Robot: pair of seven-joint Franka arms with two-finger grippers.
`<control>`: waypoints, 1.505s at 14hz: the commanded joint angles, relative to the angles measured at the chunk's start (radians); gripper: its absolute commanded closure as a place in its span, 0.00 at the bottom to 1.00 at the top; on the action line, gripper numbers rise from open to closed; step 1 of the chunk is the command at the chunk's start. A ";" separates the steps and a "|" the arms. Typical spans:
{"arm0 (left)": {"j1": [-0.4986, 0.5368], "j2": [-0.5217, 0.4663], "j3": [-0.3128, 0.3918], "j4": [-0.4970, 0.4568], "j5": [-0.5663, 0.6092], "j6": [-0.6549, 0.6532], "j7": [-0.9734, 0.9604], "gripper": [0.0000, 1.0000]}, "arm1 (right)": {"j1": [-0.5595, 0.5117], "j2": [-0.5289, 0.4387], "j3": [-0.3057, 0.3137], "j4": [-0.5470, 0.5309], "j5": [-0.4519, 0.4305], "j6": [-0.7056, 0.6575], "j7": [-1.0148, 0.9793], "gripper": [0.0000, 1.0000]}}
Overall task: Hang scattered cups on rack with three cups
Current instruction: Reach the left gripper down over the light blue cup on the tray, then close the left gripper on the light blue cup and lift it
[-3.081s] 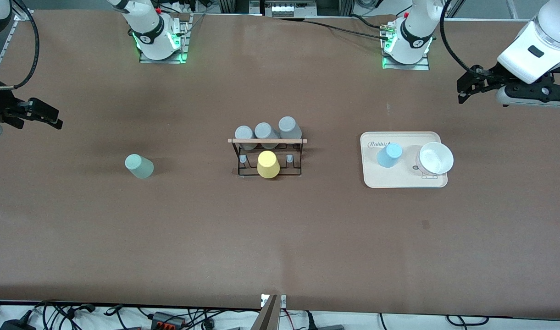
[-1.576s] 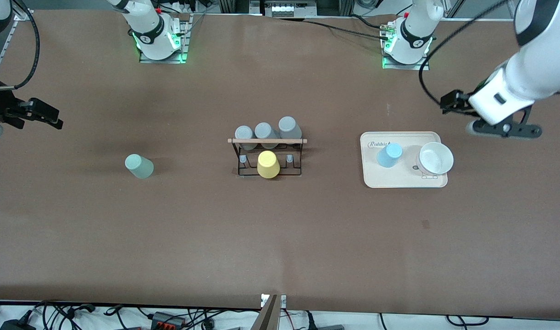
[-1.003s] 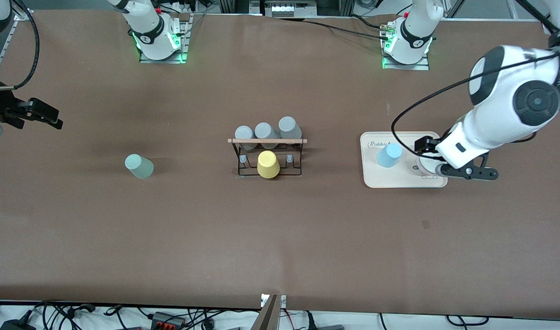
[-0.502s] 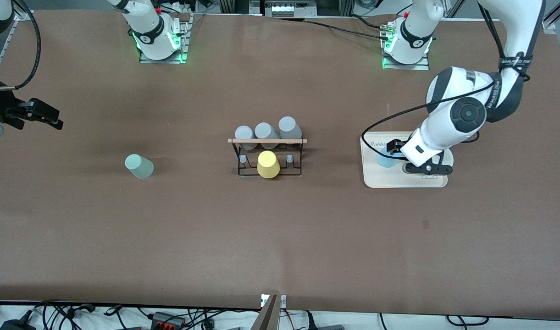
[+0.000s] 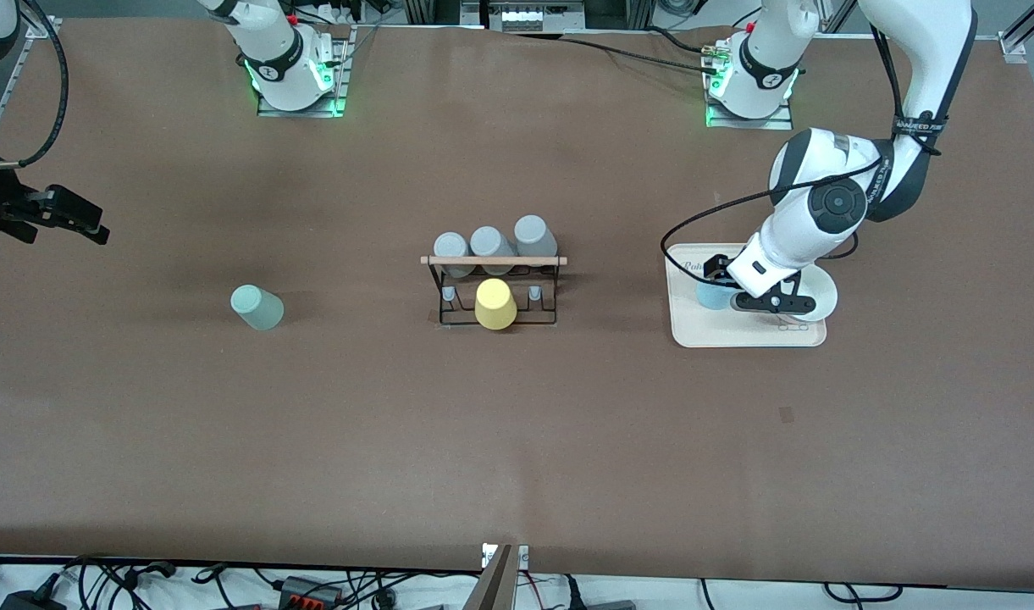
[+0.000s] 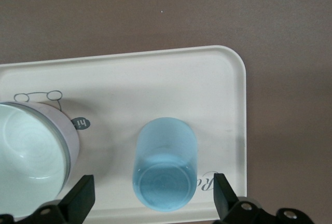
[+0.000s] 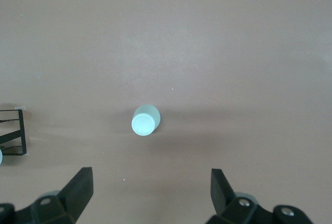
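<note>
**Left claw over the blue cup**

The left gripper [image 6: 150,203] hangs wide open over the blue cup [image 6: 166,164], which stands bottom-up on the tray [image 6: 155,73] beside a white bowl [image 6: 28,154]. The arm hides most of that cup from the front.

The right gripper [image 7: 150,195] waits, open, high above the green cup [image 5: 257,307], also bottom-up. The rack [image 5: 494,288] holds a yellow cup [image 5: 494,304] and three grey cups [image 5: 491,243].
</note>
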 commanded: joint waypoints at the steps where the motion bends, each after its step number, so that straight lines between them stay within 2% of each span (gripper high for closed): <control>1: 0.001 0.000 -0.004 -0.053 0.017 0.076 -0.015 0.00 | 0.002 -0.011 0.001 -0.007 -0.008 0.005 0.001 0.00; 5: 0.001 0.034 -0.013 -0.055 0.017 0.109 -0.015 0.00 | 0.003 -0.009 0.001 -0.007 -0.008 0.007 0.001 0.00; 10: -0.001 0.085 -0.012 -0.096 0.018 0.271 -0.010 0.00 | 0.002 -0.012 0.002 -0.007 -0.010 0.005 0.000 0.00; 11: -0.001 0.091 -0.012 -0.096 0.018 0.280 -0.009 0.04 | 0.006 -0.017 0.004 -0.007 -0.010 0.002 0.000 0.00; 13: 0.001 0.094 -0.012 -0.096 0.018 0.277 -0.007 0.32 | 0.005 -0.014 0.005 -0.007 -0.010 0.005 0.000 0.00; 14: 0.005 0.092 -0.012 -0.096 0.018 0.274 -0.006 0.42 | 0.002 -0.014 0.004 -0.008 -0.010 0.004 0.000 0.00; 16: 0.007 0.091 -0.013 -0.094 0.017 0.250 -0.006 0.55 | 0.002 -0.015 0.001 -0.007 -0.008 0.002 0.000 0.00; 19: 0.007 0.060 -0.009 -0.075 0.017 0.219 -0.001 0.57 | -0.003 -0.014 0.001 -0.008 -0.008 0.001 0.000 0.00; 21: 0.007 0.036 -0.012 0.031 0.018 0.086 -0.001 0.57 | -0.007 -0.014 0.001 -0.007 -0.008 0.001 0.000 0.00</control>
